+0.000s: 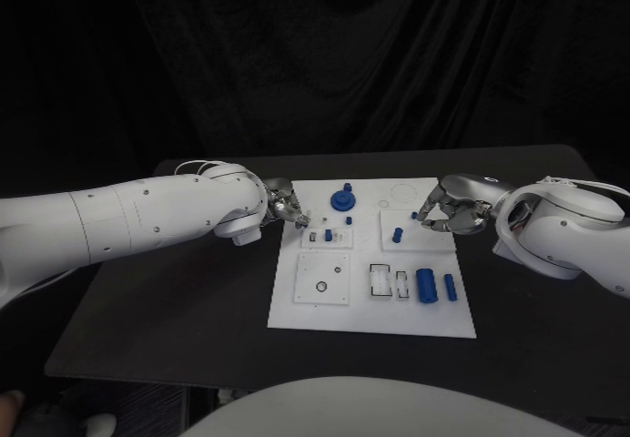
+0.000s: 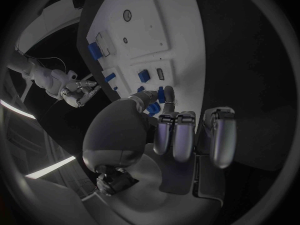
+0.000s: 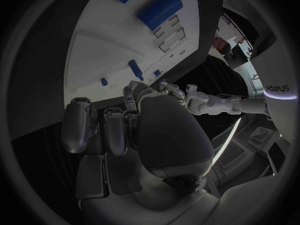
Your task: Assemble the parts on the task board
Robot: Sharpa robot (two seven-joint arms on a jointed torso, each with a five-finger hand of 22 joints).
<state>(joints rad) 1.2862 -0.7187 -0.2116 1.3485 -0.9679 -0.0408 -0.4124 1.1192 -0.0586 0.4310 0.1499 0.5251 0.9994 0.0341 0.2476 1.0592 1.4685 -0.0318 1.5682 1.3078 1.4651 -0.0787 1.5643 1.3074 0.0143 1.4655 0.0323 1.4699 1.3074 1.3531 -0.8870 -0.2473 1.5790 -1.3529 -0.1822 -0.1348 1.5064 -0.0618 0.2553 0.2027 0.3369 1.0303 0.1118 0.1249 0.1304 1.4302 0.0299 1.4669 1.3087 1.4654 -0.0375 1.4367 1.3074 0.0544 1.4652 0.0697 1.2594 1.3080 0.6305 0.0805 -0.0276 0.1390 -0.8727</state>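
The white task board lies mid-table. On it are a blue gear-like part, small blue pegs, a thick blue cylinder and a thin one. My left hand is at the board's far left edge. Its thumb and a finger seem to pinch a small blue part. My right hand hovers at the far right edge with its fingers curled in and nothing between them. It is a short way from the small peg.
A square plate with a round hole and two slots sit on the board's near half. A ring outline marks its far right corner. Black table surrounds the board, and both white forearms lie over it.
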